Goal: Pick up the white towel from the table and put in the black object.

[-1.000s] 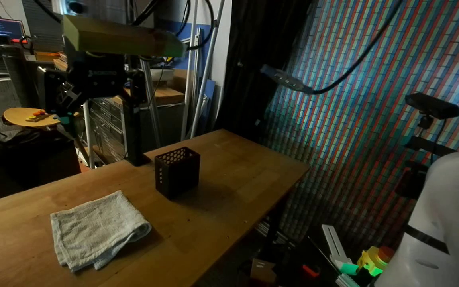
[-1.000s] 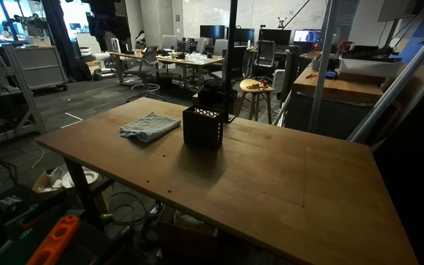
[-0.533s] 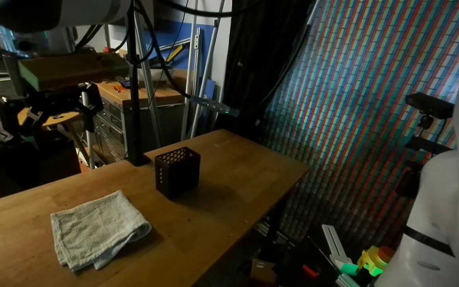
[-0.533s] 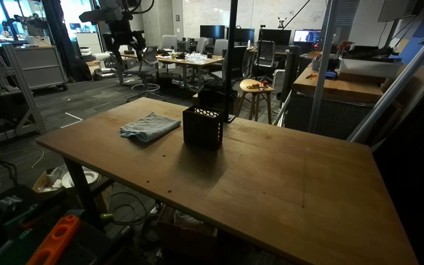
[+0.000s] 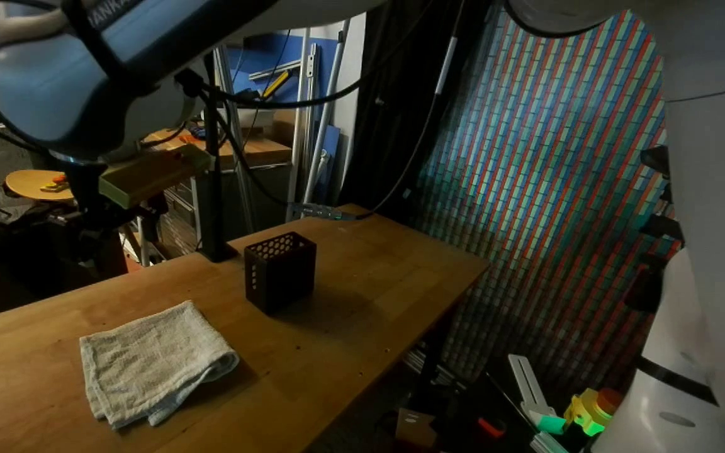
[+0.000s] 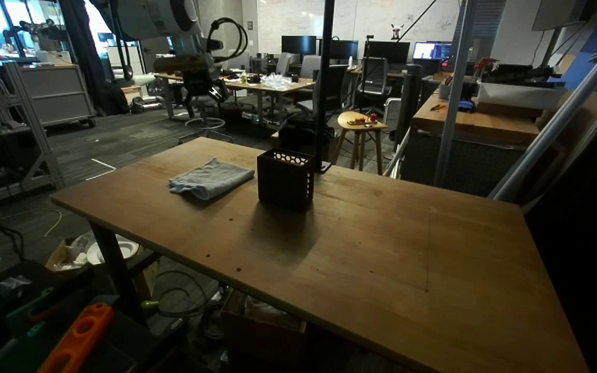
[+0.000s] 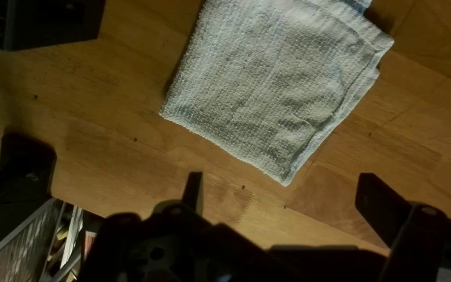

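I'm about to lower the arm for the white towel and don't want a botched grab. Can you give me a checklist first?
1. Gripper open and empty: ok, jaws wide apart, nothing held.
2. White towel on the table, apart from the black box: ok, wood shows between them.
3. Black box upright, top open: ok.
4. Black box empty: cannot tell, its bottom is hidden.
5. Gripper centred over the towel: not ok, most of it lies beyond the jaws in the wrist view.
6. Gripper clear of the black post: ok, a gap shows in an exterior view.
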Robot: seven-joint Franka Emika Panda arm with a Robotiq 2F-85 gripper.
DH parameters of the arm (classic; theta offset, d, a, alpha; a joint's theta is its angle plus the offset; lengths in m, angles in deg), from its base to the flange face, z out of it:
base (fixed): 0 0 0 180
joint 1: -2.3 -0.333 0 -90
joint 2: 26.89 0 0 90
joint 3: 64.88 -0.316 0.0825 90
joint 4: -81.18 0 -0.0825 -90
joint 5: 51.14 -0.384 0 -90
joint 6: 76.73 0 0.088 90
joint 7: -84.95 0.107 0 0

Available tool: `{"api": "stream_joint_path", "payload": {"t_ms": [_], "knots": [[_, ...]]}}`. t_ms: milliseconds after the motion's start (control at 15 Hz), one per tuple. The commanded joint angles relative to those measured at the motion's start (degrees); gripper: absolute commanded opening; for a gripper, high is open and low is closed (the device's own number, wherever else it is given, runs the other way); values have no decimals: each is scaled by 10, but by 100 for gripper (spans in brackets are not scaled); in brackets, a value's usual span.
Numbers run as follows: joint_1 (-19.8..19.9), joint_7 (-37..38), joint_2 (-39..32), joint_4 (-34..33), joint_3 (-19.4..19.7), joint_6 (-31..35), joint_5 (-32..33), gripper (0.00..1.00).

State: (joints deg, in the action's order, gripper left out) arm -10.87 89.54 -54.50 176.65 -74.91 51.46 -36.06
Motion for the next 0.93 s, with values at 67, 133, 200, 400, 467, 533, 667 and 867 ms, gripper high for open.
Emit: {"api": "stream_joint_path", "payload": {"t_ms": [67, 133, 200, 400, 467, 533, 667, 867], "knots": [[14, -77, -47, -8, 10, 61, -18, 100], [16, -89, -59, -9, 10, 74, -21, 100], [20, -101, -71, -7, 8, 86, -26, 100], [33, -138, -100, 5, 1, 111, -40, 100], [40, -155, -111, 8, -4, 119, -50, 100], [48, -173, -119, 13, -11, 129, -62, 100], [58, -195, -134, 19, -19, 139, -80, 100], [70, -223, -158, 18, -32, 138, -101, 100]]}}
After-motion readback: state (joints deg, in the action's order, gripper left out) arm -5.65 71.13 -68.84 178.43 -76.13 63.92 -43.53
